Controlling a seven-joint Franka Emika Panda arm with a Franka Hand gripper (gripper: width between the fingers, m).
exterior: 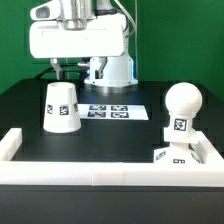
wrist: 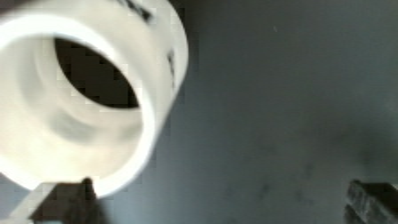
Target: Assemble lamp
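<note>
The white cone shade (exterior: 62, 107) stands upright on the black table at the exterior view's left. In the wrist view I look down into the shade's open top (wrist: 80, 90). The ball-shaped bulb (exterior: 182, 102) stands upright at the exterior view's right, and seems to sit on the low base block (exterior: 176, 154) in the rail corner. My gripper (exterior: 72, 68) hangs above the shade, a little toward the exterior view's right of it. In the wrist view the gripper (wrist: 217, 205) is open and empty. One dark finger (wrist: 64, 202) overlaps the shade's rim and the other is far off it.
The marker board (exterior: 112, 112) lies flat on the table between shade and bulb. A long white rail (exterior: 100, 172) edges the table's front and both sides. The arm's white base (exterior: 110, 70) stands at the back.
</note>
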